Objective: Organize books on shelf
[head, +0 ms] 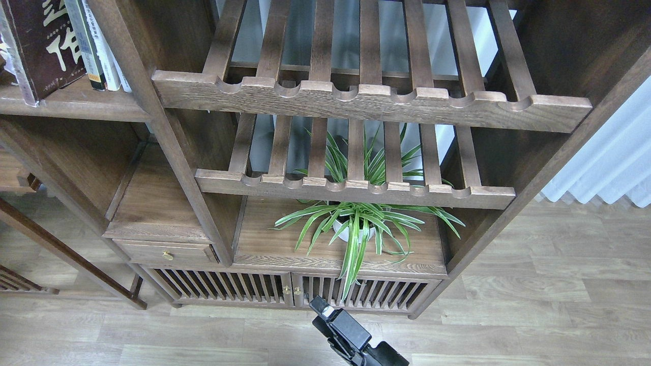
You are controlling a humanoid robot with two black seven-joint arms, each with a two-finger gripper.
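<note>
**A:** Where was your gripper (319, 306) at that point?

**B:** You had only one arm in view, coming up from the bottom edge, low in front of the cabinet's slatted doors (229, 285). It was dark and seen end-on, so you could not tell if its fingers were wide or closed, nor which arm it was. It held nothing that showed.

**A:** And the books?

**B:** Well apart from you, up at the top left. The maroon book (38, 46) with cream characters stood on the flat shelf (71, 104), leaning a little, with slim white- and grey-spined books (96, 48) touching its right side. You saw no other task book.

**A:** How would it handle?

**B:** I judged it thick, stiff and probably heavy, its cover perhaps smooth. You would have done best to pinch it across the spine, low down, and keep it upright. The spider plant (356, 223) and scalloped racks (366, 101) lay between.
</note>
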